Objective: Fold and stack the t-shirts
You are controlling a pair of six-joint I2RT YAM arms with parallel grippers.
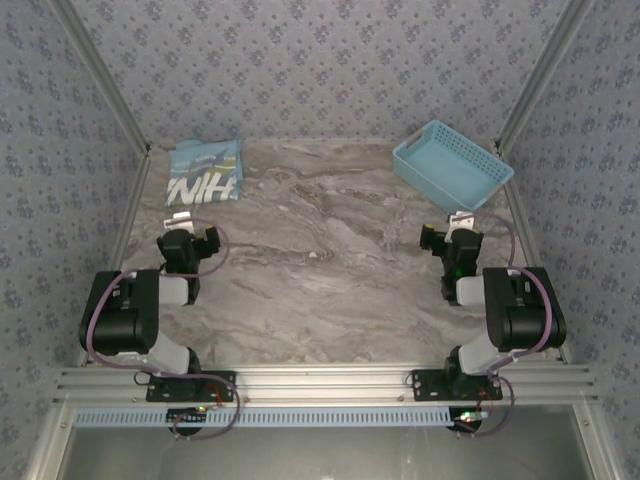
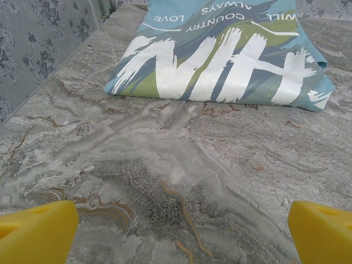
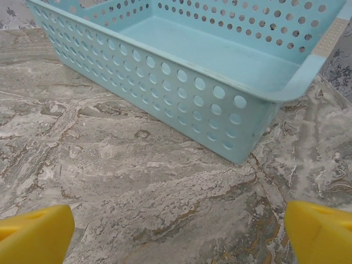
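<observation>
Rail: a slotted metal rail (image 1: pixel 320 380) runs along the near edge, with both arm bases bolted to it, left and right.
Left tool: the left tool (image 1: pixel 192 228) hangs low over the counter, jaws spread as wide as they go and holding nothing. In the left wrist view its yellow fingertips (image 2: pixel 38 231) sit in the two bottom corners, with bare marble between them.
Right tool: the right tool (image 1: pixel 452 230) is also low over the counter, jaws fully apart and empty. Its yellow fingertips (image 3: pixel 322 231) frame bare stone in the right wrist view.
Counter: the grey-and-brown marbled counter (image 1: pixel 330 270) is bare between the two tools.
T-shirt: the sky-blue t-shirt (image 2: pixel 220 55) lies flat just ahead of the left tool, apart from it, in the far left corner. Large white brush-stroke letters and green patches face up. It looks folded into a rough rectangle, though the layers under the top one cannot be made out.
Basket: the light-blue perforated plastic basket (image 3: pixel 165 93) stands upright just ahead of the right tool, not touching it, set at an angle in the far right corner. Its inside looks empty.
Walls: patterned grey wallpaper (image 1: pixel 320 60) closes off the space beyond both items.
</observation>
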